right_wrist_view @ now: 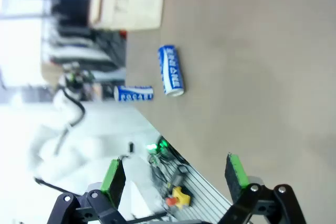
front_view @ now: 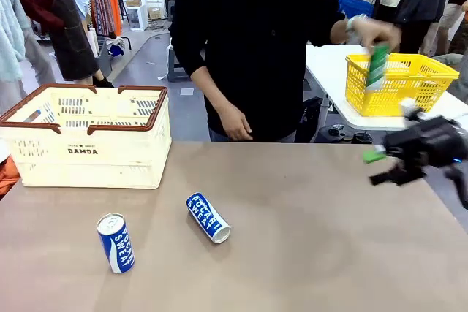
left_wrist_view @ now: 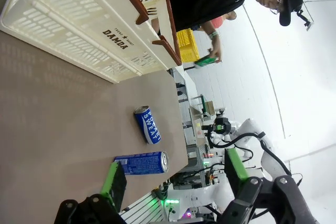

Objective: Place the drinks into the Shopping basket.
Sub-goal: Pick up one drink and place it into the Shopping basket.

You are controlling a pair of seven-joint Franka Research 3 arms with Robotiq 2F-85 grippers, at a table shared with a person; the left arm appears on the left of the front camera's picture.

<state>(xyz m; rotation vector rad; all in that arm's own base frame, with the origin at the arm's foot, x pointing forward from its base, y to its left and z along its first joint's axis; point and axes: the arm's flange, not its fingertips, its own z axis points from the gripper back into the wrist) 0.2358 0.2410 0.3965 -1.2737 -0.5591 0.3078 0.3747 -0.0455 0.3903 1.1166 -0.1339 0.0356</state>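
Loading has not begun: both blue drinks (left_wrist_view: 148, 124) (left_wrist_view: 142, 162) lie on the table (front_view: 329, 253) ahead of the released left end effector (left_wrist_view: 172, 163), outside the Shopping basket (front_view: 44, 158); right end effector (front_view: 379, 167) released, empty too.

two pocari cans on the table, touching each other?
Apart. The front view shows a plain strip of bare table between the left Pocari can and the right Pocari can.
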